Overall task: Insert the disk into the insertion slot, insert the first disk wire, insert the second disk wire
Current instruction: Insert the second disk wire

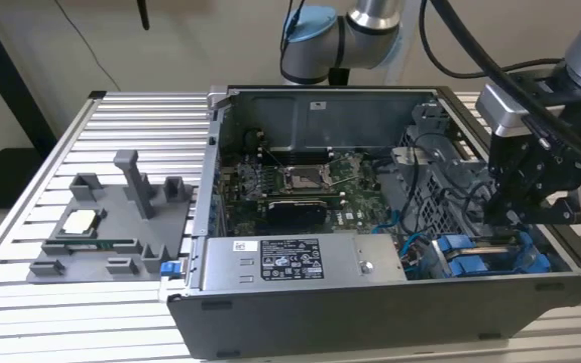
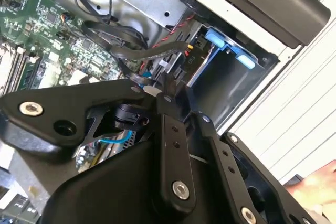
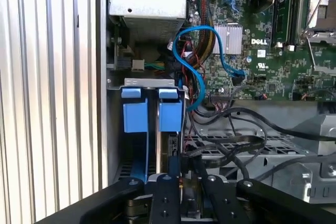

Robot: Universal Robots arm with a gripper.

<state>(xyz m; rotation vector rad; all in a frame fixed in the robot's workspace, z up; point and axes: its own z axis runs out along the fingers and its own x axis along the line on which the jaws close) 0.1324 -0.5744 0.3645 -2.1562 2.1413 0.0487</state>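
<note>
Pincer (image 3: 181, 190) grip: cannot tell; two blue carrier tabs (image 3: 135, 115) | one slot (image 3: 149, 129)

the exterior view looks down from above at the open grey metal computer case (image 1: 392, 302). both wrist views sit close inside it, sharing the bright blue plastic carrier tabs (image 3: 152, 111) (image 2: 228, 48).

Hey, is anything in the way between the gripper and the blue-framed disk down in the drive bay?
Nothing solid shows between them. The black gripper hangs right over the disk in its bright blue plastic carrier, which sits in the grey metal drive bay. Loose black cables lie close beside the gripper, toward the green motherboard.
</note>
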